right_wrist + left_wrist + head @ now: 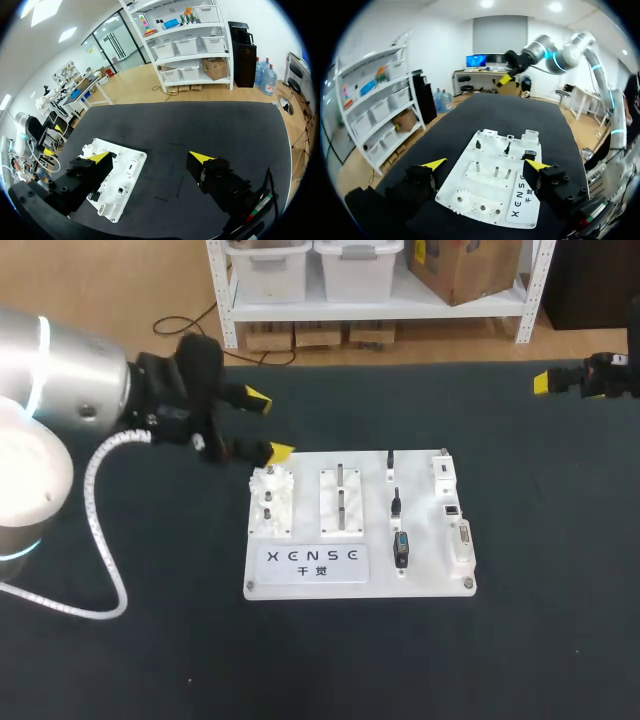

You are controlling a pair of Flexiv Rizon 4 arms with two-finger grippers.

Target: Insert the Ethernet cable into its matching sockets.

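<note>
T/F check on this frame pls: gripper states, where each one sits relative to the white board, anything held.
1. Both grippers are open. True: the left gripper and the right gripper each have their fingers spread with nothing between them.
2. The right gripper is above the white board. False: it is off by the right side of the table, apart from the white board.
3. The left gripper is near the board corner that carries the gear fixture. True: it is just beyond the gear fixture.
4. The left gripper holds a cable. False: it is empty.
</note>
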